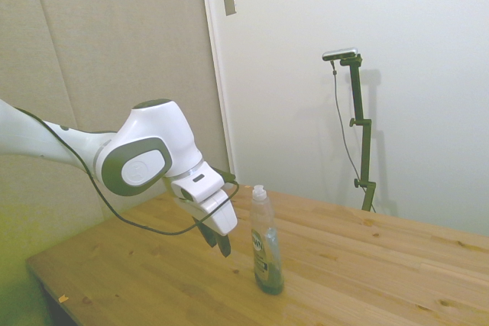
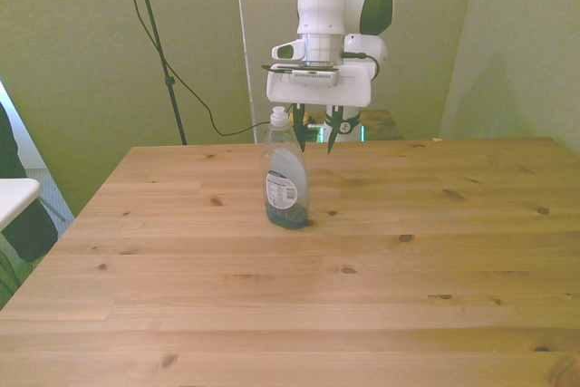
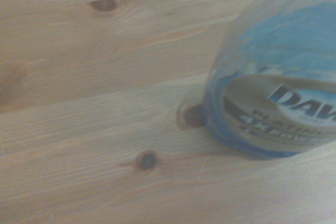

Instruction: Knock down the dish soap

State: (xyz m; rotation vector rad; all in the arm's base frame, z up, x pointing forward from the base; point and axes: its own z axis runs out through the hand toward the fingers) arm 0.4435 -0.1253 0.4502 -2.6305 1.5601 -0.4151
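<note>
Dish soap [image 2: 287, 178] standing upright on the wooden table [image 2: 381, 296], closer to the table's far edge than to its near edge and toward the front view's left of the table's middle; white cap uppermost, dark liquid filling the lower body, label facing the front camera. White arm [image 1: 141, 162] reaching in above the table, its gripper [image 2: 314, 133] hanging clear of the surface with the dark fingers [image 2: 332, 132] pointing downward and spread apart, nothing between them. In the front view the gripper lies behind the bottle's neck and just toward the front view's right of it; in the side view the fingertips [image 1: 224, 246] hang just beside the bottle at about mid-height, with a narrow gap visible, so no contact is shown. Wrist view: the bottle's label [image 3: 286, 111], blurred, seen close by against knotted planks [image 3: 105, 98]
</note>
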